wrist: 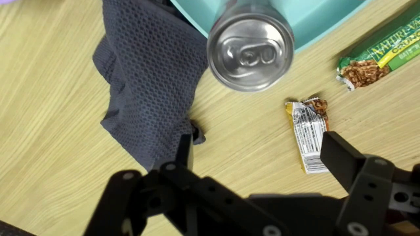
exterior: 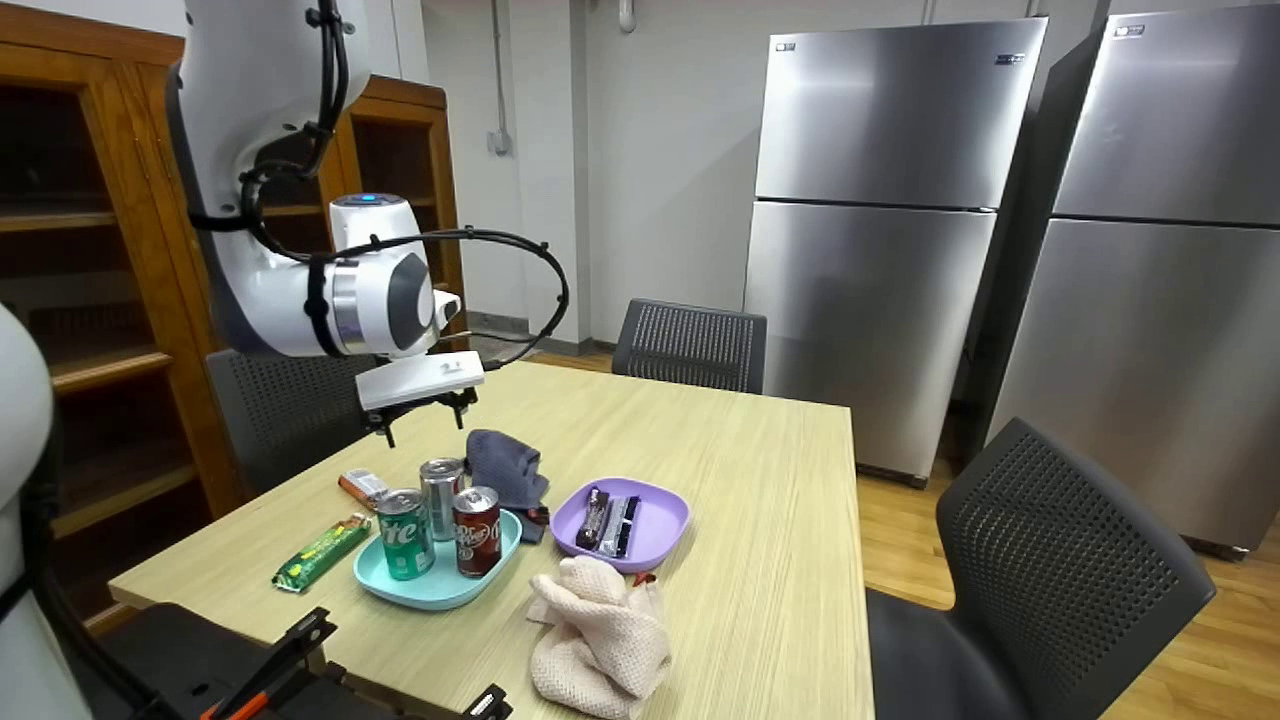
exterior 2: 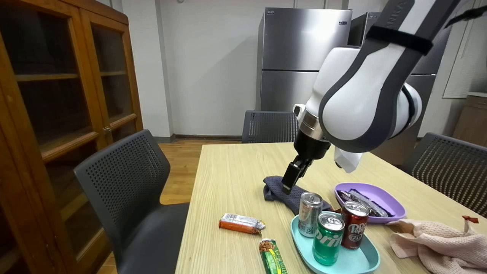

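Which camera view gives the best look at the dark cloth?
The wrist view: it looks down on the dark cloth close up, mesh weave clear, though the frame cuts its top and the pincer overlaps its lower end. Both exterior views show it smaller; in an exterior view the silver can hides part of it.

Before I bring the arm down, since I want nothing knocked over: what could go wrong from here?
The green can and the dark red can stand close to the silver can on the teal tray; bumping one could topple its neighbours. Of the three, the silver can is nearest the open pincer, so a low approach might clip it. The gray cloth lies right by the tray; the pincer could snag it.
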{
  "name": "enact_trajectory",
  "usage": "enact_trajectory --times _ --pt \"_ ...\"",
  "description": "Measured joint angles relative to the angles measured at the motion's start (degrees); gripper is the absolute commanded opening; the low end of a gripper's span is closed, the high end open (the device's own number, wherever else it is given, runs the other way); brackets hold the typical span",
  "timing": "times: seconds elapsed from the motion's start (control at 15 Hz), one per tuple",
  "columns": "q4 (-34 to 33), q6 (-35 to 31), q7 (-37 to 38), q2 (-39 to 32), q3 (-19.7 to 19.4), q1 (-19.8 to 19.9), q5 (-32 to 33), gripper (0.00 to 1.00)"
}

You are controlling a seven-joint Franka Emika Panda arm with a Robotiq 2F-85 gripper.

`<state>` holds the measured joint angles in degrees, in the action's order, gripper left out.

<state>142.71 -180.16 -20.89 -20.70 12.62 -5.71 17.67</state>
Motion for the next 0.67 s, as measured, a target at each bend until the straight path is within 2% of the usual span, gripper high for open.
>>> enact_trajectory --times 0.67 --pt "-2.0 0.1 -1.0 0.3 2.6 -5.3 3.7 1.00"
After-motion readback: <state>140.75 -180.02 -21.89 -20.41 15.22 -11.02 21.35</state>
